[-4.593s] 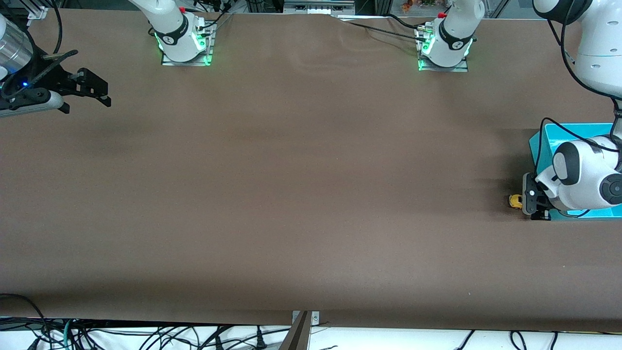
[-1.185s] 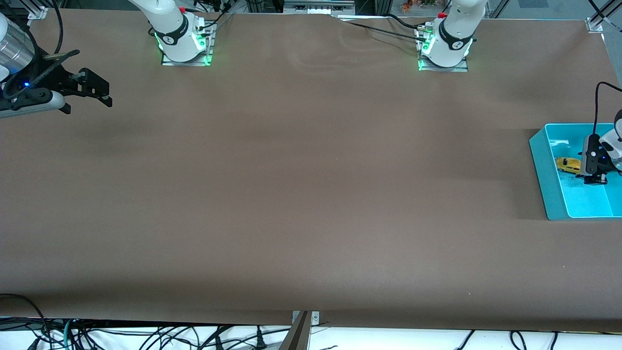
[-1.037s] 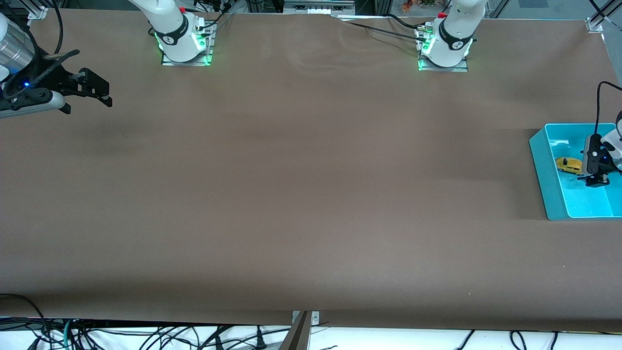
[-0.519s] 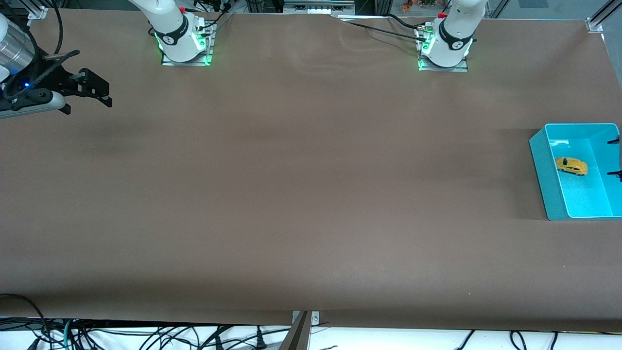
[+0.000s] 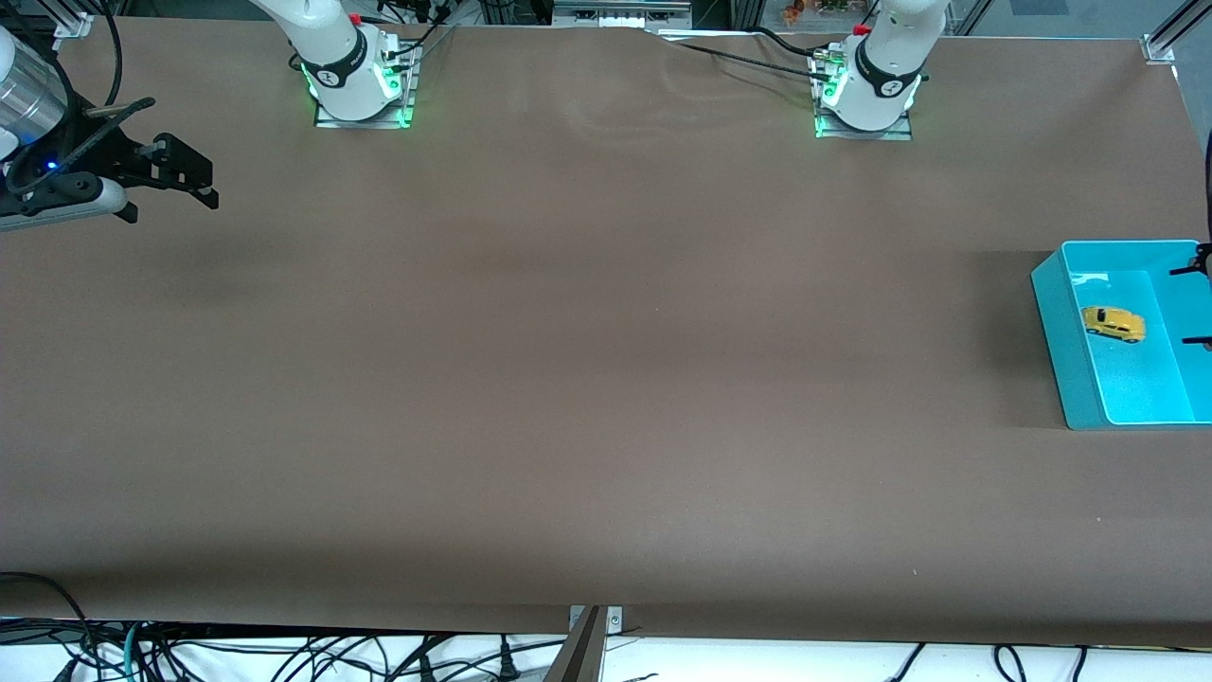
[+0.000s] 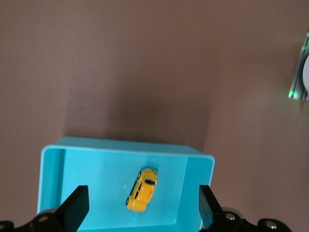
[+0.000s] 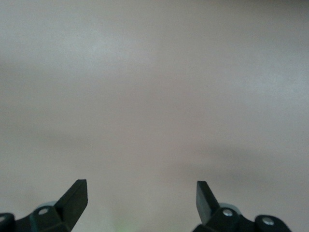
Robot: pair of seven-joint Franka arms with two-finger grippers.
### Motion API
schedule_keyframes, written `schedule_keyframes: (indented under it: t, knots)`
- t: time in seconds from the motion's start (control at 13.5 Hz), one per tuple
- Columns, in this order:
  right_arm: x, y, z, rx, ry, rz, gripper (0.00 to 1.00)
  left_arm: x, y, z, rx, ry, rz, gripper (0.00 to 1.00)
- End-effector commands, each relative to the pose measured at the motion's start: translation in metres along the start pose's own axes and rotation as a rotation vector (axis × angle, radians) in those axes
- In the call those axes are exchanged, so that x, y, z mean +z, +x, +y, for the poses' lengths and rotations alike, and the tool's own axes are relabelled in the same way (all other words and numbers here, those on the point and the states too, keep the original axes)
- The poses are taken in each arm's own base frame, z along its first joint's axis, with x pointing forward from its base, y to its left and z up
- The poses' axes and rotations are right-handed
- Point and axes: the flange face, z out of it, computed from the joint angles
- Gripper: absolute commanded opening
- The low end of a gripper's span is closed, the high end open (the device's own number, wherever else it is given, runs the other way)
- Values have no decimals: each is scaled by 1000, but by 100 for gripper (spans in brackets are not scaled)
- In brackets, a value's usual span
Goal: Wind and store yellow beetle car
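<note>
The yellow beetle car lies alone on the floor of a teal bin at the left arm's end of the table. My left gripper hangs open above the bin, only its two fingertips showing in the front view. In the left wrist view the car sits well below and between the spread fingers, untouched, inside the bin. My right gripper waits open over the table at the right arm's end, holding nothing. The right wrist view shows that gripper over bare table.
Both arm bases stand along the table edge farthest from the front camera. A brown cover spreads over the whole table. Cables hang below the edge nearest the camera.
The left gripper, earlier down in the bin beside the car, has risen and drawn back toward the table's end. The car stays where it was released. The right arm has not moved.
</note>
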Motion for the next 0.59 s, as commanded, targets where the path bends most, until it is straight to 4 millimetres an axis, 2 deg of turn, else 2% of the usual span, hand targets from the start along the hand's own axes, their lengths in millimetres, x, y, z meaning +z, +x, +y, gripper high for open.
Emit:
schedule_keyframes:
  t: [0.0, 0.07, 0.15, 0.22, 0.3, 0.37, 0.52]
  knots:
    - [-6, 0, 1, -9, -13, 6, 100, -25, 48, 6, -61, -15, 37, 100]
    - [-6, 0, 1, -11, -21, 5, 100, -30, 69, 11, -92, -37, 45, 100]
    - [-5, 1, 2, -13, -30, 4, 100, -42, 87, 16, -131, -29, 50, 100]
    - [-5, 1, 2, -13, -30, 4, 100, -61, 96, 22, -174, -17, 58, 100]
    - [-5, 1, 2, -19, -30, 4, 100, -71, 116, 29, -200, -15, 45, 100]
    - [-5, 1, 2, -22, -30, 4, 100, -85, 146, 41, -241, 5, 27, 100]
    - [-5, 1, 1, -26, -30, 4, 100, -98, 177, 57, -338, 24, 4, 100]
